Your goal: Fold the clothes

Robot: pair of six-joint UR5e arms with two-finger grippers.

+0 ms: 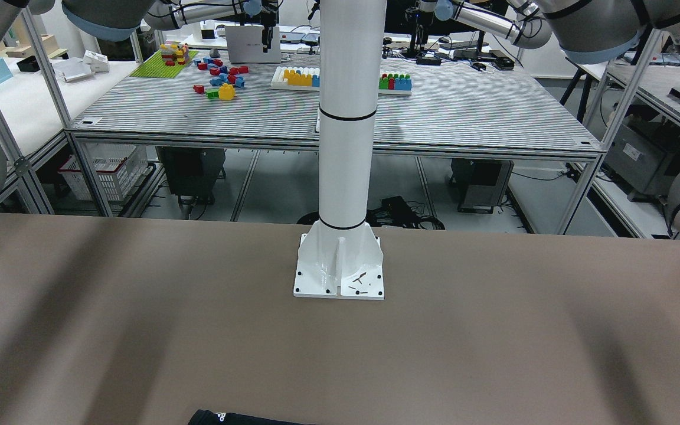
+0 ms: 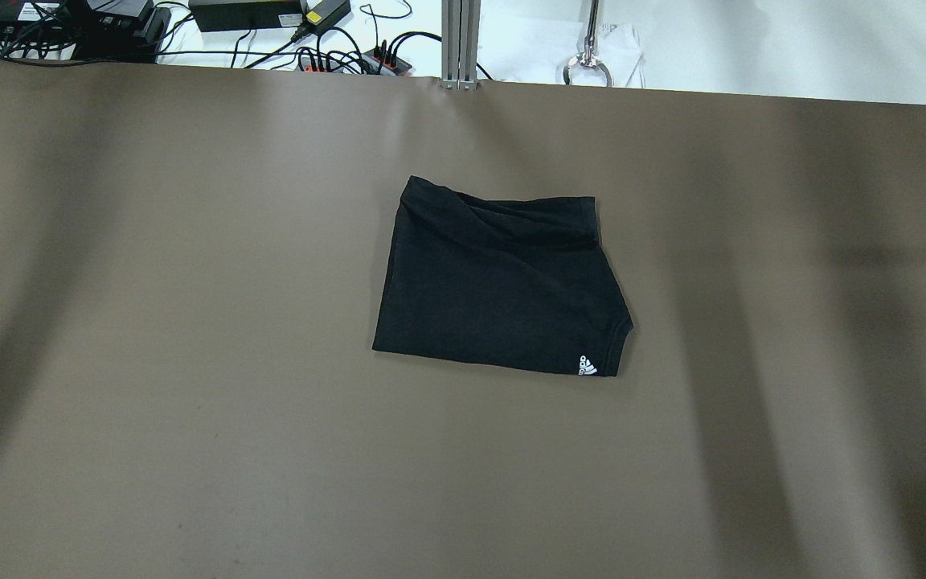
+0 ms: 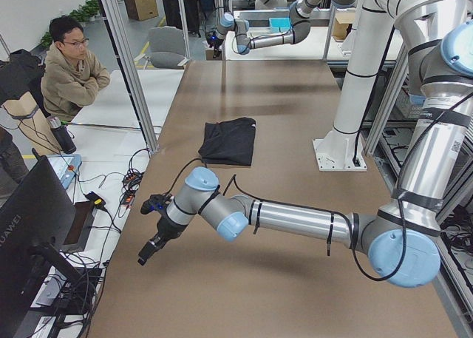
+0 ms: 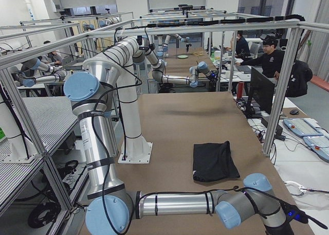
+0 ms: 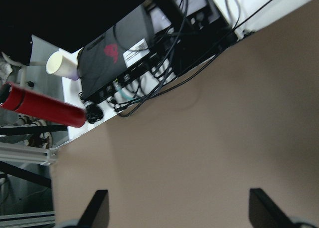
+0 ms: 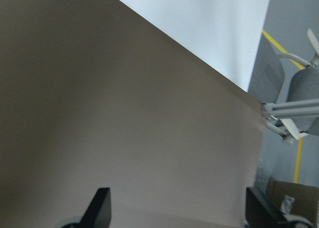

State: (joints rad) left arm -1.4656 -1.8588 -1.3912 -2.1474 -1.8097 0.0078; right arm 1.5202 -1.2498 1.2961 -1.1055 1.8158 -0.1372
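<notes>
The clothes (image 2: pixel 499 289) are one black garment lying flat in the middle of the brown table, with a small white mark at one corner. They also show in the side views (image 3: pixel 229 140) (image 4: pixel 213 161) and at the bottom edge of the front view (image 1: pixel 222 418). My left gripper (image 5: pixel 179 213) hangs open over bare table near the far edge, well away from the garment, and shows from the side as well (image 3: pixel 148 253). My right gripper (image 6: pixel 178 210) is open too, over bare table by the other end. Nothing is between either pair of fingers.
The white pillar base (image 1: pixel 340 271) stands on the robot's side of the table. Cables and a power strip (image 2: pixel 350 56) lie beyond the far edge. A red bottle (image 5: pixel 42 106) and paper cup (image 5: pixel 60 63) sit off the table. A person (image 3: pixel 70 64) sits beside it.
</notes>
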